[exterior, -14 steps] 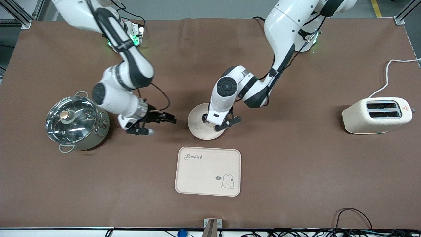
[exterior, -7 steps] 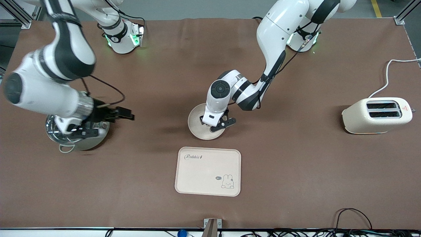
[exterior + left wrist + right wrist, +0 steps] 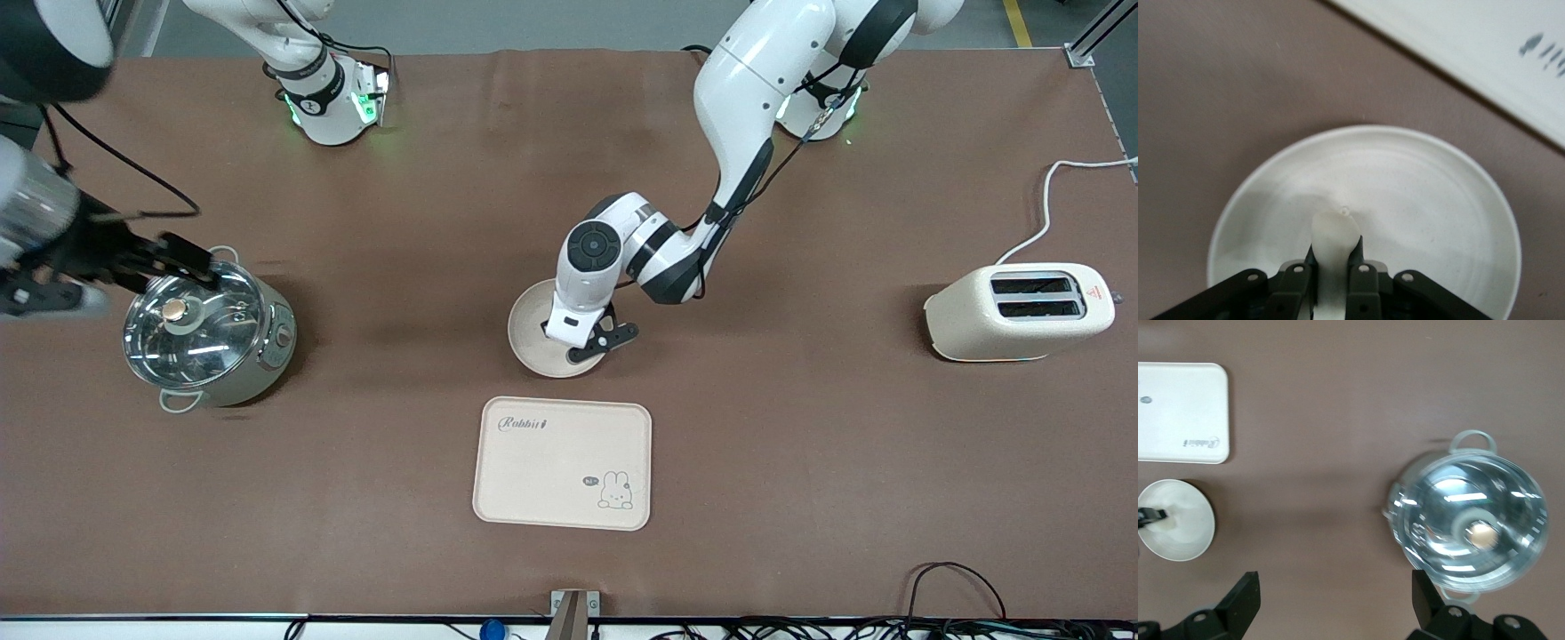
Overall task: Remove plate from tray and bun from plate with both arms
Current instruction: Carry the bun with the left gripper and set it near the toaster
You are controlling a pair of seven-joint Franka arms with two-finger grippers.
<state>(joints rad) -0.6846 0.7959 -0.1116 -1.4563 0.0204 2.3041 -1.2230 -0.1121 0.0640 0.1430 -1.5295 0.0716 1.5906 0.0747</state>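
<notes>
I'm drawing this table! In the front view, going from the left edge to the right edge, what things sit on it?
Pot with glass lid → plate with the left tool over it → toaster. The rabbit tray overlaps the plate sideways, so I left it out.

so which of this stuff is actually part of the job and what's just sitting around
In the job:
plate
bun, gripped in the left hand over the plate
right hand, open, high above the pot

Just lying about:
pot
tray
toaster
</notes>
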